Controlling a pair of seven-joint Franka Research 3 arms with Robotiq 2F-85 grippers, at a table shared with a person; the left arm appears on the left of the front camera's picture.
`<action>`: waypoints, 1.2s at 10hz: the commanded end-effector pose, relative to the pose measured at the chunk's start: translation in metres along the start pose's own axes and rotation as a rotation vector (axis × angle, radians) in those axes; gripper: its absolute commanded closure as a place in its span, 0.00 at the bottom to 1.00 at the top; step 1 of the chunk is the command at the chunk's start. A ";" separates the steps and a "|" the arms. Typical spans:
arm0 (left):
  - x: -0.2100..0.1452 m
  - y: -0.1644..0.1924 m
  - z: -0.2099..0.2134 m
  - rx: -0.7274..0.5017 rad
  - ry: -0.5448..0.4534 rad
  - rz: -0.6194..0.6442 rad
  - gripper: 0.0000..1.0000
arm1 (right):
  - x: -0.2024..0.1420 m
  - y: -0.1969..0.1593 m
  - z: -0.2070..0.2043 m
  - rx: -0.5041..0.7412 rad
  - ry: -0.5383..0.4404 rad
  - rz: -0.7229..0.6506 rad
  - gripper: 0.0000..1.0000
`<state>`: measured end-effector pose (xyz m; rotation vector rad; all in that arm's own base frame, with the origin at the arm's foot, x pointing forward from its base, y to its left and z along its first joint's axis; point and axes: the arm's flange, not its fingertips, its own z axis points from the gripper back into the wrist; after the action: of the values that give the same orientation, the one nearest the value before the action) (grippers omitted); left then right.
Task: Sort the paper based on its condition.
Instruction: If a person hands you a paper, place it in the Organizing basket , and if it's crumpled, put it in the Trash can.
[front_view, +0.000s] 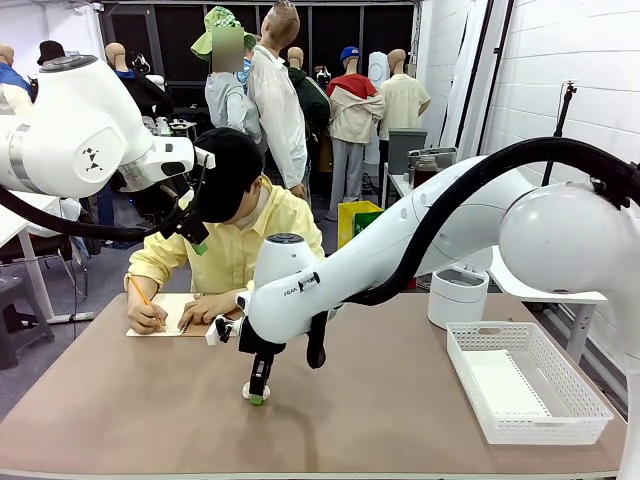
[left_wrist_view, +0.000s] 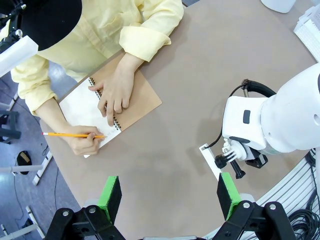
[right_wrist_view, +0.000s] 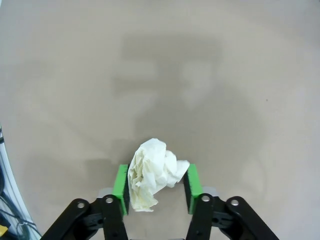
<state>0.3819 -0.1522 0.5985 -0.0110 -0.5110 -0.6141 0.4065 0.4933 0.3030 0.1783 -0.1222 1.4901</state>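
One crumpled sheet of paper, wadded into a loose white ball, sits directly between the green pads of the right gripper, which points straight down at the table. Both pads meet the sides of the wad, so the jaws stand about half closed around it. How firm the hold is cannot be told, and the wad appears to rest on the tabletop. The step in hand is judged to be the pick-up of a damaged sheet. Away to this gripper's right lies a white mesh basket with what looks like a flat white sheet on its floor. Beyond the basket, farther from the robot, stands a white round tub. The next move probably calls for a straight lift clear of the table, then a carry rightward to whichever container takes crumpled paper, likely the tub. The soft ball could slip from a light grip, so the squeeze should be secure before lifting. The left gripper hangs high above the table with its jaws wide apart and nothing between them. Far below and ahead of its fingertips, a person writes with a pencil in a spiral notebook.
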 end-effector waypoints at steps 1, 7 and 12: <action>0.000 0.002 0.001 0.001 -0.002 -0.001 0.00 | 0.004 0.000 -0.003 0.015 0.001 -0.026 0.85; 0.000 0.002 0.001 0.001 -0.002 -0.001 0.00 | -0.002 -0.003 0.005 0.059 -0.055 -0.046 1.00; 0.000 0.002 0.001 0.001 -0.002 -0.001 0.00 | -0.086 -0.026 0.120 -0.087 -0.050 -0.254 1.00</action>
<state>0.3820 -0.1517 0.5987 -0.0110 -0.5113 -0.6131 0.4401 0.4293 0.3813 0.2053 -0.1911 1.2927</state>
